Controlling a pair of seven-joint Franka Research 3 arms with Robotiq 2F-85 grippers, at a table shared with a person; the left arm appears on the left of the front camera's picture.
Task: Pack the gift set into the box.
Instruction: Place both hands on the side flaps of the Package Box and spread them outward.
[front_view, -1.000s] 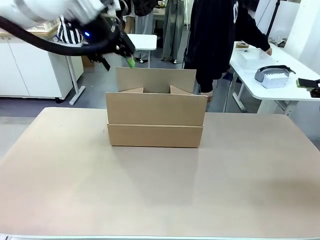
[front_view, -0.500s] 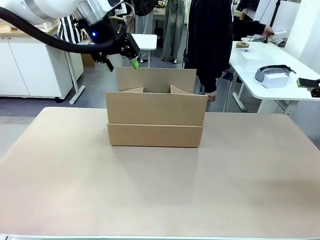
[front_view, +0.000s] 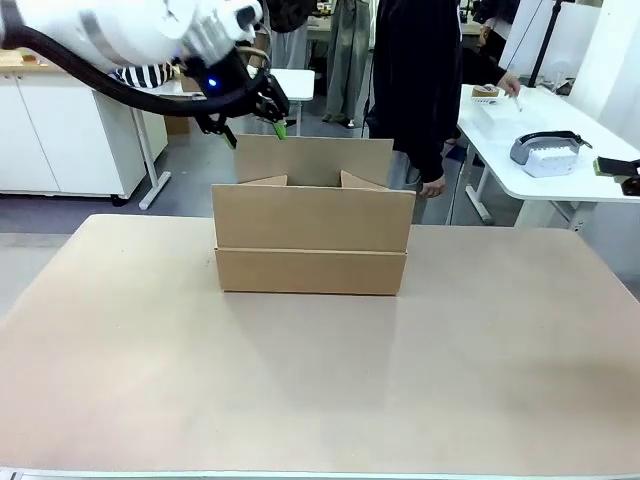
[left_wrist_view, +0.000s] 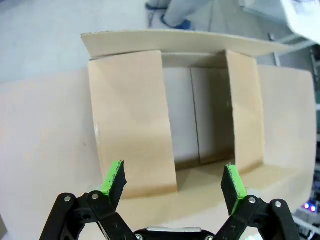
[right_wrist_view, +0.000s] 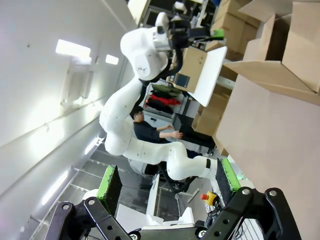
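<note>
The box (front_view: 310, 240) stands open in the middle of the table, its back flap upright and two side flaps folded partly inward. My left gripper (front_view: 255, 126) hovers open above its back left corner. From above, the left wrist view looks down between the open left gripper (left_wrist_view: 173, 180) into the box (left_wrist_view: 195, 115), whose bottom is bare. Away from the box, my right gripper (right_wrist_view: 167, 180) is open and holds nothing; the box (right_wrist_view: 295, 45) shows at that view's upper right. The gift set is out of view.
A person in dark clothes (front_view: 420, 80) stands just behind the box, one hand (front_view: 432, 187) hanging near its back right corner. A white side table (front_view: 530, 170) at the right carries a grey and white device (front_view: 548, 152). The brown tabletop (front_view: 320, 380) spreads in front of the box.
My left gripper has moved right and slightly down, closer over the box's back flap. The person's raised arm has shifted at the side table.
</note>
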